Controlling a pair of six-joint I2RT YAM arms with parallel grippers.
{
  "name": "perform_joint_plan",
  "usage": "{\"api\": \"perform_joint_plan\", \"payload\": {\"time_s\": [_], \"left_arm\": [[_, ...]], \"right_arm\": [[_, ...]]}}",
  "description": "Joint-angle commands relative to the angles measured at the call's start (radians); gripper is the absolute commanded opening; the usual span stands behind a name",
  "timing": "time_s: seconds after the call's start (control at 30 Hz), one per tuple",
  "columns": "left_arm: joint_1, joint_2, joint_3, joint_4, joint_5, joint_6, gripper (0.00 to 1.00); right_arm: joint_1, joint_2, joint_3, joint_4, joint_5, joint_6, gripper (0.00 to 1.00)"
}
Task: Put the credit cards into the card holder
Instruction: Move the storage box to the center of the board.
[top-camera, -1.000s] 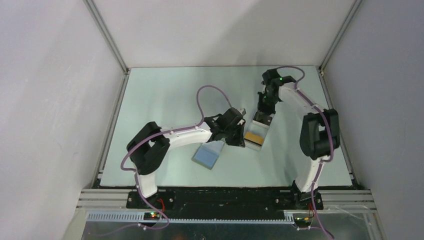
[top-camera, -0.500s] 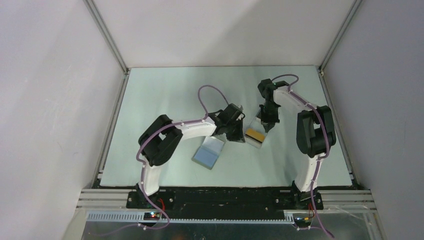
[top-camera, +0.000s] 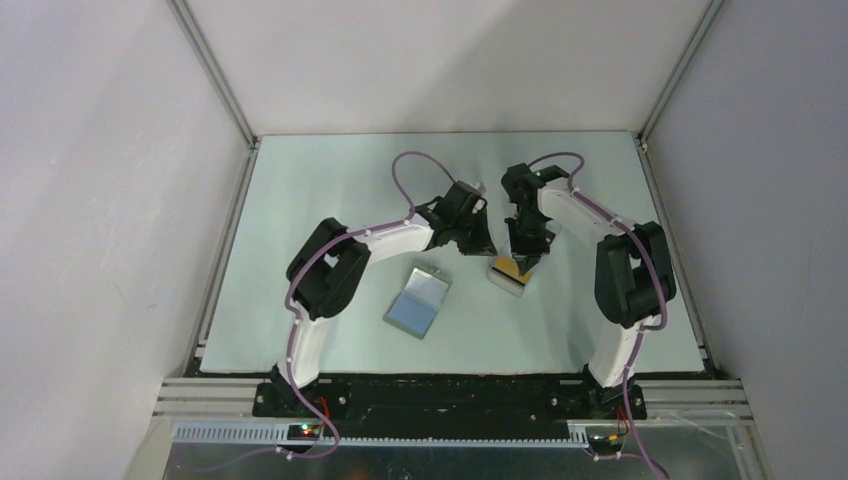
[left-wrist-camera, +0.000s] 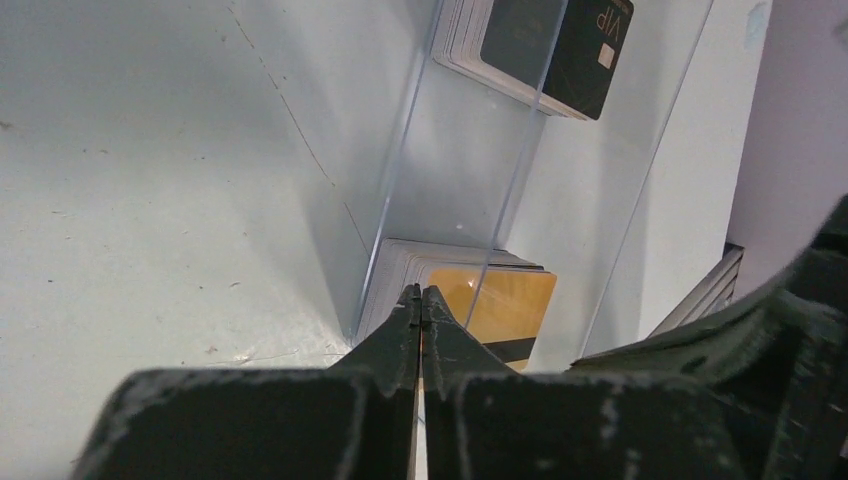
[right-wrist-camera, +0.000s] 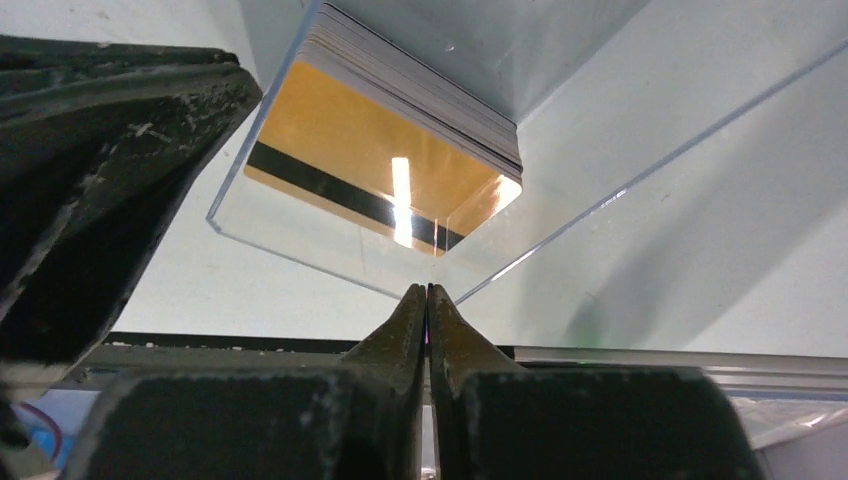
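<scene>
The card holder (top-camera: 418, 301) lies open on the table (top-camera: 320, 200), bluish inside up, long axis running near-left to far-right. The credit cards (right-wrist-camera: 370, 170) — gold face up — sit stacked in a clear tray (right-wrist-camera: 600, 205) to its right. The left gripper (left-wrist-camera: 421, 295) and right gripper (right-wrist-camera: 427, 292), both clenched empty, hover at the tray.

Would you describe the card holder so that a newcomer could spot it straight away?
On the pale table, look slightly left of centre, towards the near edge. The card holder lies flat, a bluish-grey rectangle on its own; the clear tray to its right holds an orange-gold card stack.
</scene>
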Motion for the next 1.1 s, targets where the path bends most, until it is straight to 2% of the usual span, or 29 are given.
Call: {"api": "perform_joint_plan", "payload": {"time_s": [0.0,0.03,0.07,0.1,0.2,0.27,0.33,0.43,0.57,0.83,0.9,0.97,1.07], "left_arm": [[-0.001,-0.043,-0.025,0.017,0.004,0.039,0.0],[0.001,-0.074,-0.038,0.018,-0.017,0.044,0.0],[0.002,-0.09,-0.066,0.018,-0.029,0.058,0.0],[0.005,-0.126,-0.08,0.016,-0.049,0.065,0.01],[0.019,-0.206,-0.141,0.017,-0.086,0.081,0.02],[0.033,-0.299,-0.174,0.017,-0.118,0.087,0.06],[0.05,-0.378,-0.202,0.016,-0.153,0.097,0.14],[0.072,-0.476,-0.244,0.015,-0.2,0.103,0.3],[0.118,-0.611,-0.291,0.013,-0.231,0.1,0.42],[0.153,-0.726,-0.325,0.009,-0.203,0.126,0.45],[0.152,-0.735,-0.339,0.008,-0.202,0.124,0.45],[0.153,-0.738,-0.355,0.008,-0.2,0.119,0.45],[0.152,-0.734,-0.377,0.01,-0.191,0.11,0.45]], "right_arm": [[0.002,-0.098,0.004,0.001,0.0,-0.001,0.13],[0.003,-0.113,0.004,0.013,0.018,-0.007,0.25],[0.006,-0.144,0.004,0.02,0.024,-0.011,0.3],[0.013,-0.158,-0.003,0.034,0.032,-0.02,0.39],[0.027,-0.197,-0.025,0.064,0.032,-0.039,0.56],[0.039,-0.19,-0.04,0.077,0.013,-0.048,0.6],[0.055,-0.169,-0.055,0.094,0.002,-0.056,0.61],[0.087,-0.121,-0.069,0.113,-0.01,-0.067,0.59],[0.12,-0.06,-0.08,0.137,0.002,-0.068,0.55],[0.132,0.0,-0.08,0.17,0.069,-0.028,0.42],[0.134,0.012,-0.08,0.171,0.066,-0.023,0.32],[0.136,0.017,-0.081,0.171,0.057,-0.011,0.15],[0.139,0.009,-0.081,0.171,0.054,0.003,0.06]]}}
